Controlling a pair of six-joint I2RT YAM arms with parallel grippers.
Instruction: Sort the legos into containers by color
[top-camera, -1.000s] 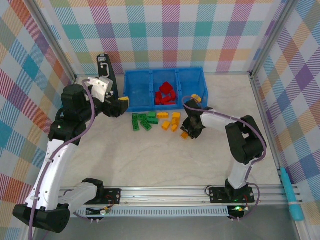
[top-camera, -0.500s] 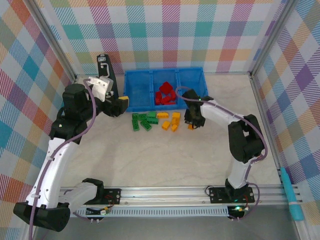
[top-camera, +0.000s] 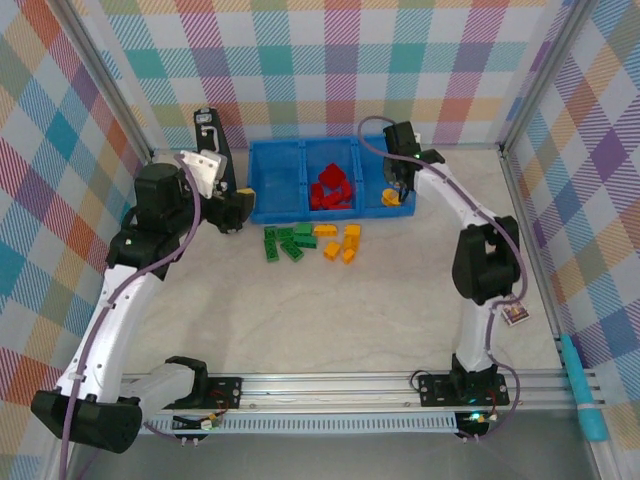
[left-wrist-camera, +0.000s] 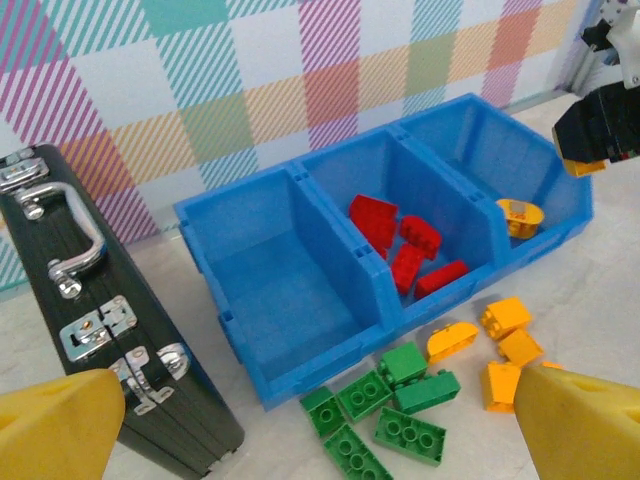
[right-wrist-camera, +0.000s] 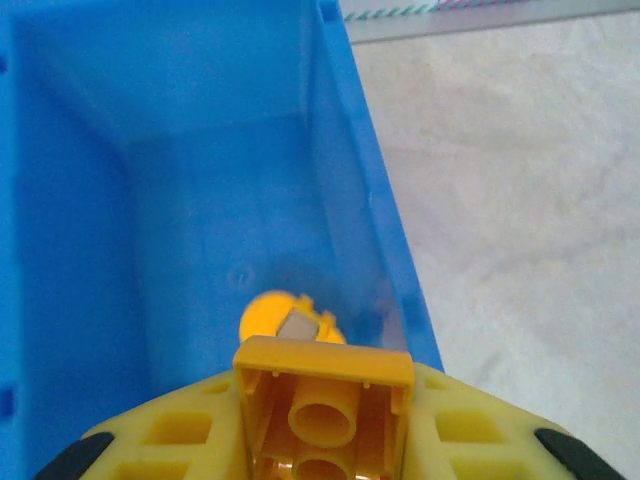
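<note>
Your red legos are done: glossy wedges piled in the blue tray's middle compartment. Your right gripper pinches a hollow-backed yellow-orange brick over the 3 o'clock compartment, above one rounded piece. Green studded bricks and orange bricks wait at the tray's 6 o'clock. The left gripper hangs spread.

The tray is bright blue moulded plastic, smooth with a soft sheen. The red bricks, green bricks and yellow brick are hard glossy plastic. The case is black and matt, its latches polished metal. The left fingers are matt yellow plastic. The table looks pale, matt and faintly mottled; the walls like printed checked cloth; the rails brushed metal
</note>
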